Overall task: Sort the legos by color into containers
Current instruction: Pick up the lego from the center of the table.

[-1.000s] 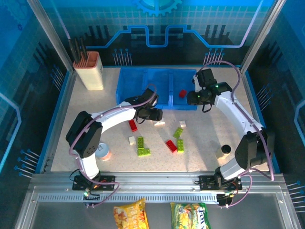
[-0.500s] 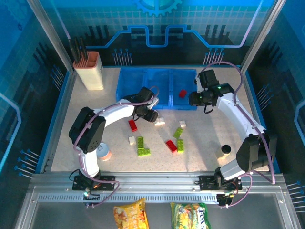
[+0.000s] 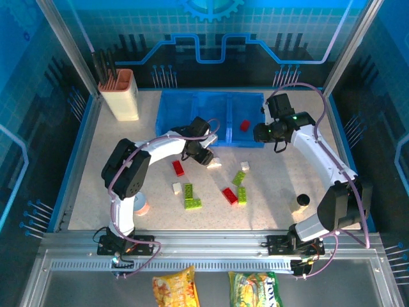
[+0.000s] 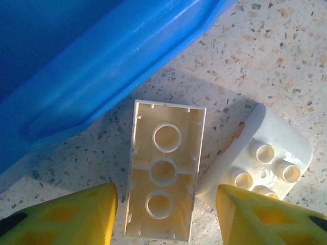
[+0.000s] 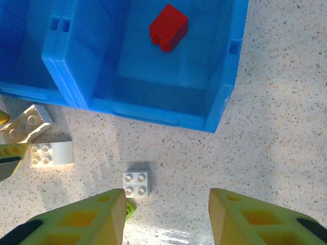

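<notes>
Left gripper (image 4: 166, 196) straddles an upturned cream brick (image 4: 164, 168) just beside the blue tray (image 4: 102, 61).
Its yellow fingers (image 4: 76, 214) are spread on either side of the brick, not touching it. A second cream brick (image 4: 271, 158) lies alongside. The right gripper (image 5: 166, 199) hangs released over the table in front of the tray's right bin, where one red brick (image 5: 168, 26) sits. A small white brick (image 5: 136, 184) lies below it.

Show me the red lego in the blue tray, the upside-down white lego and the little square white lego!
red lego (image 5: 168, 27): right wrist view, its top face.
upside-down white lego (image 4: 164, 171): left wrist view, its middle ring.
little square white lego (image 5: 136, 184): right wrist view, middle of its studded top.
</notes>
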`<state>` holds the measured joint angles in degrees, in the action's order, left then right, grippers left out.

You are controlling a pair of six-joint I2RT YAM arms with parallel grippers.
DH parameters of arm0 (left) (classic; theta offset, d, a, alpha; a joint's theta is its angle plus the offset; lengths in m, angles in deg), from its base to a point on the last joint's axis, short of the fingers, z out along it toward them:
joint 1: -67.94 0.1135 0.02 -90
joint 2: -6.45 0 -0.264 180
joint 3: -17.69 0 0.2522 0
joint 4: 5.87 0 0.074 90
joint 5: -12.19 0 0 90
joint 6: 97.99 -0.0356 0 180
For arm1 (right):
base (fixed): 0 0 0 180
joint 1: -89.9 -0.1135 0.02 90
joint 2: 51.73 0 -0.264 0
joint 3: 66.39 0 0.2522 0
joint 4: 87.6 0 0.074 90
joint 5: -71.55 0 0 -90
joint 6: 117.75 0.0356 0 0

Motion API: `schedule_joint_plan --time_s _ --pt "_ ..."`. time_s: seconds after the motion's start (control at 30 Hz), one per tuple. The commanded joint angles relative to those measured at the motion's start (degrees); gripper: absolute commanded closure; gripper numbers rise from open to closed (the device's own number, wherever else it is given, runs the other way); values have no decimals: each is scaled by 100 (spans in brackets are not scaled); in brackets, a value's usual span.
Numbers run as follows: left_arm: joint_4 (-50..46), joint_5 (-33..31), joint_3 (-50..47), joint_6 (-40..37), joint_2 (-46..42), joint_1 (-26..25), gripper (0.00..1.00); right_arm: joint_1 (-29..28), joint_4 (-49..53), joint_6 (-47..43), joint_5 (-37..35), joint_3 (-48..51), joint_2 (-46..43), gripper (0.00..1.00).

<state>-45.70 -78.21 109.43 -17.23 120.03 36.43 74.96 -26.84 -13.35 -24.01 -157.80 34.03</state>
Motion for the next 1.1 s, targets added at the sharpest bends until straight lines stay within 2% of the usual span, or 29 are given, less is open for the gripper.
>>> schedule_joint_plan --time_s 0.0,0.53,0.73,1.07 --pt "-236 -3 211 -225 152 25 48 52 141 28 -15 -39 -132 53" --pt "-382 -53 352 -360 290 31 58 -29 186 46 -56 -137 -94 53" --pt "-478 -48 446 -392 371 31 58 -30 187 46 -75 -137 -125 53" --pt "-520 -8 400 -414 248 17 68 -42 208 46 -116 -154 -229 53"
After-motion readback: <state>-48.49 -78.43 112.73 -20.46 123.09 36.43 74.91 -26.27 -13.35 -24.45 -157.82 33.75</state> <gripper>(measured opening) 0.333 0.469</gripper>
